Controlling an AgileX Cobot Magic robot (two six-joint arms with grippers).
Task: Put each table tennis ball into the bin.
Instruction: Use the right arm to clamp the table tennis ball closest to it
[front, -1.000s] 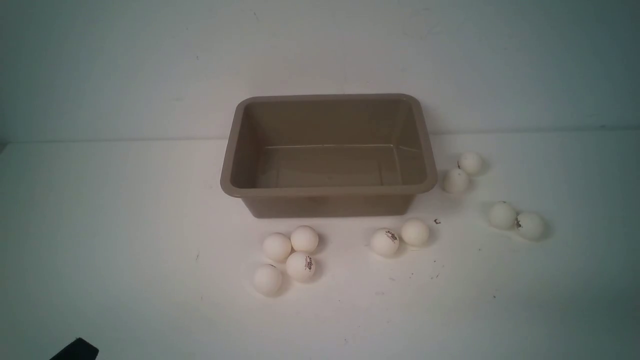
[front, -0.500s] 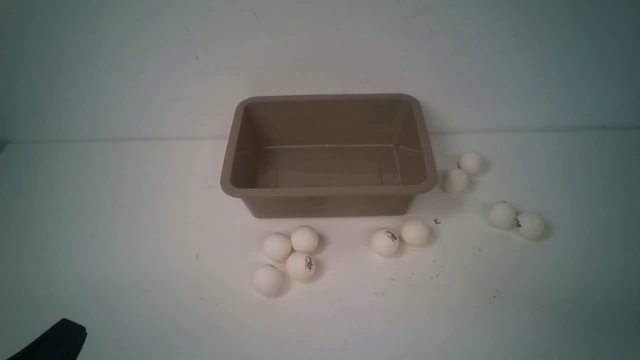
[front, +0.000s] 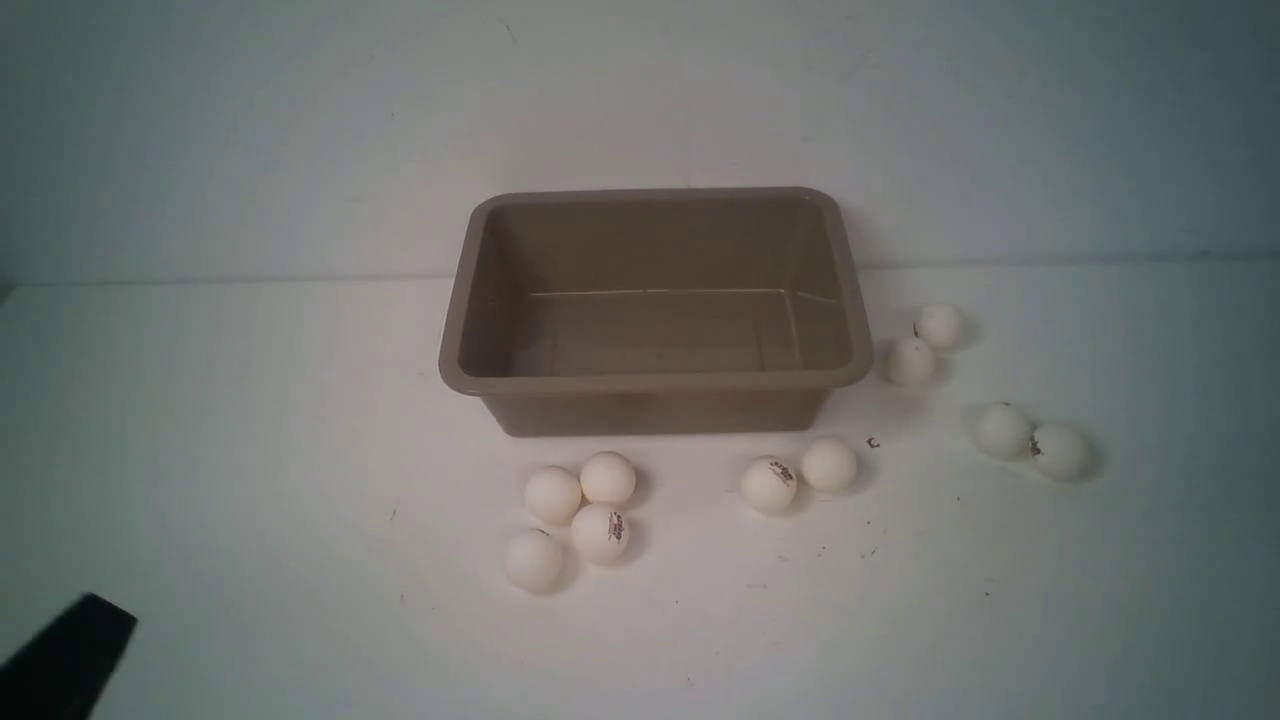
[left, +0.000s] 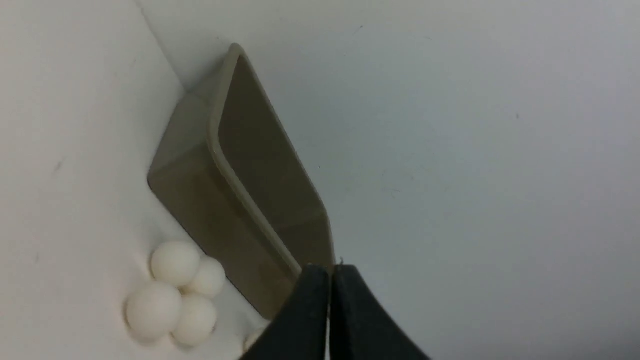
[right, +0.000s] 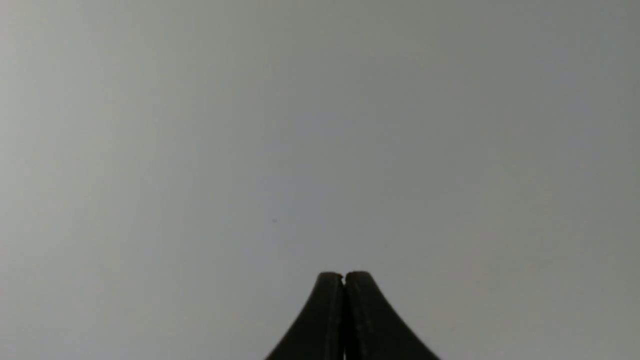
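The tan-brown bin (front: 655, 381) stands empty at the middle back of the white table. White table tennis balls lie in front of it and to its right: a cluster of several (front: 580, 515) at front left, a pair (front: 798, 475) at front right, a pair (front: 925, 345) beside the right wall, and a pair (front: 1030, 440) further right. My left gripper (front: 95, 620) shows only as a black tip at the bottom left corner, far from the balls. In the left wrist view the left gripper (left: 330, 270) is shut and empty, with the bin (left: 220, 150) and ball cluster (left: 175, 292) beyond. My right gripper (right: 344, 275) is shut and empty, seen only in its wrist view.
The table (front: 250, 450) ends at a pale wall just behind the bin. Small dark specks (front: 872, 443) lie on the table near the front right pair of balls. The right wrist view shows only plain grey surface.
The left gripper tip has moved left and upward in the bottom left corner of the front view. The balls and the bin have not moved.
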